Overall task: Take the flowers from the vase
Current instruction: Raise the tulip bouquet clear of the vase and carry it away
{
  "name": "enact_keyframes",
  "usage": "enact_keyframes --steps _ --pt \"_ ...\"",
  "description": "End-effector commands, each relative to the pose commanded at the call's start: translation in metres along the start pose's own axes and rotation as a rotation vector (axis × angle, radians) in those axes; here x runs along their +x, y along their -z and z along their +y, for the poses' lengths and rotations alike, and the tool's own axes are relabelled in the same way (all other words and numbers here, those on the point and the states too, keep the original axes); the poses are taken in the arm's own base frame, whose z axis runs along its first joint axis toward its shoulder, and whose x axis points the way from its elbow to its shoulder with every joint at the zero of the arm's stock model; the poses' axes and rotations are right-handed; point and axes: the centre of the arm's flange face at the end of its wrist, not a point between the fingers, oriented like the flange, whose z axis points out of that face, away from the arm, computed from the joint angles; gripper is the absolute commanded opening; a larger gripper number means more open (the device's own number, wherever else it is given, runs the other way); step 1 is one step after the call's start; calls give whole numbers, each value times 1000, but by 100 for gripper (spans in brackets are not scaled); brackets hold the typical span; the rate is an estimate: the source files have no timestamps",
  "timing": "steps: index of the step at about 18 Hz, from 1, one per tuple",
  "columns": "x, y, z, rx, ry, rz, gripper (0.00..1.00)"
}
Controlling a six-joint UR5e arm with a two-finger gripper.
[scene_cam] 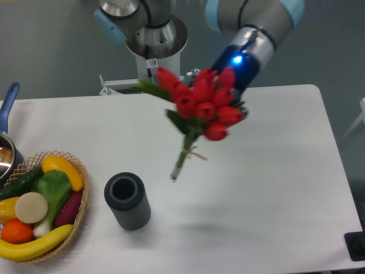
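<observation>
The arm (251,14) is built of thick grey tubular links with pale blue caps at the joints. Its round silver-grey base column (155,43) stands behind the far edge of the table (274,171) and bears a small white label with a red mark on its front. At the wrist, a silver ring (258,41) meets a dark blue section (236,65) with a bright blue light glowing on it.

A robotics lab is indicated: an industrial arm (251,17) is mounted on a metal pedestal (157,48) behind a plain white table (274,182), backed by a bare grey wall. Toy produce in a wicker basket (43,205), set far left of the pincer (231,97), is laid out as test props.
</observation>
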Motion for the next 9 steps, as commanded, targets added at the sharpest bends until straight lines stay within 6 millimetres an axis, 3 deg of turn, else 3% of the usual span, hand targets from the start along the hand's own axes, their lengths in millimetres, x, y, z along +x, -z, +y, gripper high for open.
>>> enact_keyframes --steps 4,9 --pt "-26 17 21 -1 -34 -37 39" --pt "-29 19 36 -8 -51 -41 39"
